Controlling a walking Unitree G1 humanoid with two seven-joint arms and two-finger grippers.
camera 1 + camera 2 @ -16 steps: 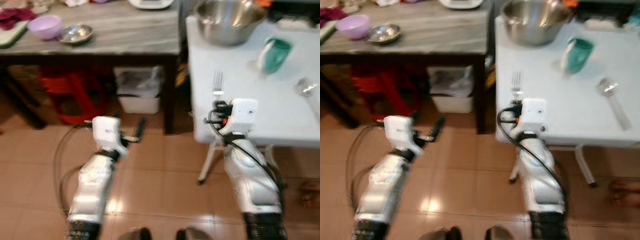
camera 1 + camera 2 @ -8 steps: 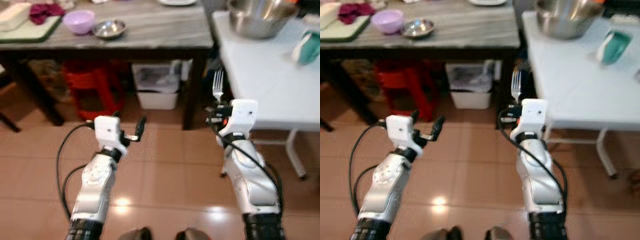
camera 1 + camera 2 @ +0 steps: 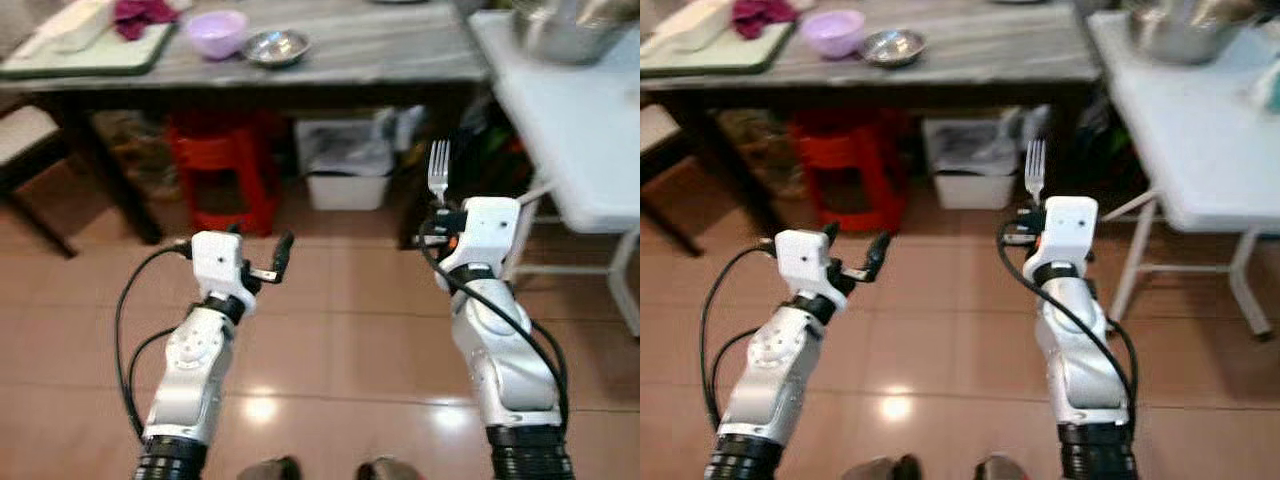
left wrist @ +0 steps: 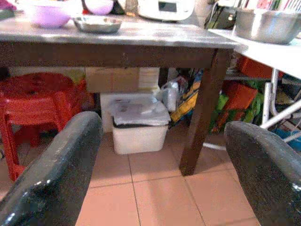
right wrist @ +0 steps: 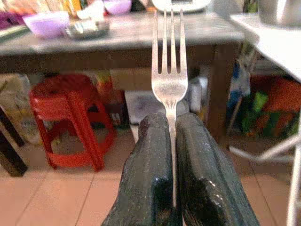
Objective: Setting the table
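Note:
A silver fork (image 3: 437, 172) lies level with its tines forward, and my right gripper (image 3: 437, 212) is shut on its handle over the tiled floor. In the right wrist view the two black fingers (image 5: 150, 155) press together on the fork (image 5: 169, 75). Level with it on the other side, my left gripper (image 3: 258, 243) is open and holds nothing; its wrist view has the gripper (image 4: 160, 155) with fingers wide apart. Ahead is a grey-topped dark wooden table (image 3: 380, 55) carrying a purple bowl (image 3: 216, 31) and a small steel dish (image 3: 277, 45).
A white folding table (image 3: 585, 130) with a large steel bowl (image 3: 570, 25) stands at the right. Under the wooden table are a red stool (image 3: 220, 165) and a white bin (image 3: 350, 178). A green board (image 3: 90, 55) lies at the table's left; a chair (image 3: 25, 140) is further left.
The whole view has swung left: the white table has slid toward the right edge and more of the wooden table shows. Both grippers keep their pose, the fork still held.

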